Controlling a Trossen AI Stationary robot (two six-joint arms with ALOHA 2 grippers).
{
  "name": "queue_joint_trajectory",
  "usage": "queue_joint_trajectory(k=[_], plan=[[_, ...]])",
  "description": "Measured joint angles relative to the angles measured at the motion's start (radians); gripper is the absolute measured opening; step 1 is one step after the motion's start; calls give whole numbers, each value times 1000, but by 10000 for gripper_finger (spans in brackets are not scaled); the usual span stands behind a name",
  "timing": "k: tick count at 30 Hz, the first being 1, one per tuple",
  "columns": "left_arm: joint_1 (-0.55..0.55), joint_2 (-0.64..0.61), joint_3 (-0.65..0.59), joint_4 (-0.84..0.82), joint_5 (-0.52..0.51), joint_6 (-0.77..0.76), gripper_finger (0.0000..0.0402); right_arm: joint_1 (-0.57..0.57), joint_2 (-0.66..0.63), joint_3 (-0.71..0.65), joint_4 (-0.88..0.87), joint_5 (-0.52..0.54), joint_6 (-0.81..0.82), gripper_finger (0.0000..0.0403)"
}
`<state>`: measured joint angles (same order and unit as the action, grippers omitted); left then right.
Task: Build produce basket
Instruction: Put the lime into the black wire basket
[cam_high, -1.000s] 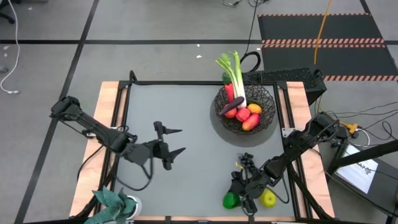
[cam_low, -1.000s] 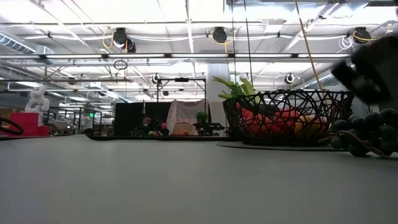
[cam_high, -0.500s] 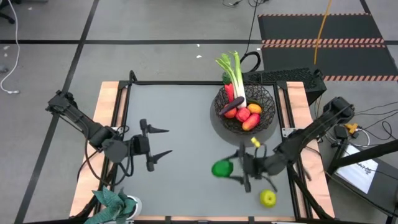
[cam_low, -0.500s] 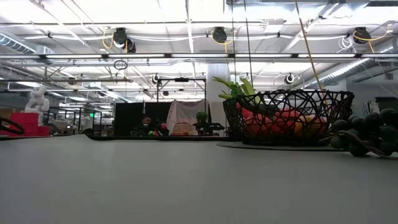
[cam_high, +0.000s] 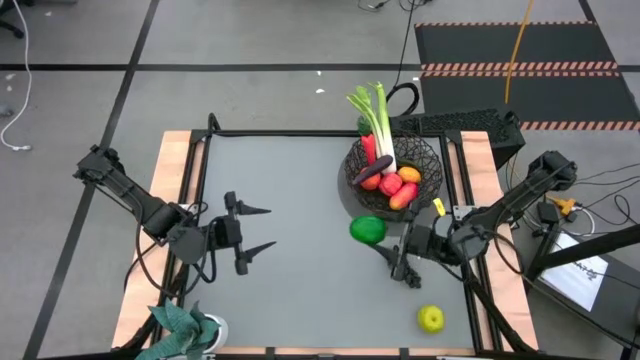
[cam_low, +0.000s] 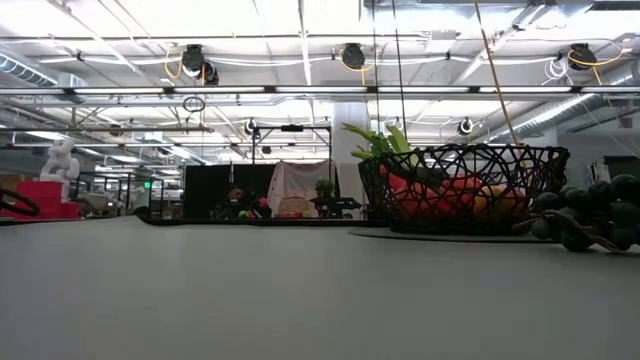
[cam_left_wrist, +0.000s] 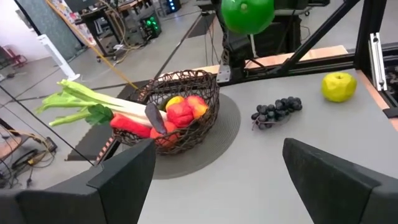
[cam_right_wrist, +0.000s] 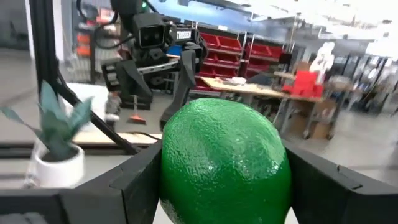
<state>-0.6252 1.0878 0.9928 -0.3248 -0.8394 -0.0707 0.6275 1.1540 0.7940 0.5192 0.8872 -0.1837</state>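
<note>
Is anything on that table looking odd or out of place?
Only the leek: too long for the basket, it sticks out over the rim and beyond the table's edge. Otherwise nothing stands out; the right gripper holds a green fruit, and the grapes and yellow fruit lie loose.

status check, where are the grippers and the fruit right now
Right gripper shut on green fruit, raised near basket. Left gripper open, waiting mid-table. Path clear.
</note>
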Motion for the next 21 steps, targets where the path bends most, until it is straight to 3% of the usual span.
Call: queue_joint_trajectory(k=[4,9,16,21], plan=[[0,0,0,0,0,-26,351,0,0,0,-2,-1,165,276],[0,0,0,0,0,-58,351,-2,-1,0,49,-29,247,276],[0,1,0,1,0,-80,351,-13,-1,0,111,-162,281,277],[-1,7,0,-2,1,-96,351,-16,0,0,121,-182,275,277]])
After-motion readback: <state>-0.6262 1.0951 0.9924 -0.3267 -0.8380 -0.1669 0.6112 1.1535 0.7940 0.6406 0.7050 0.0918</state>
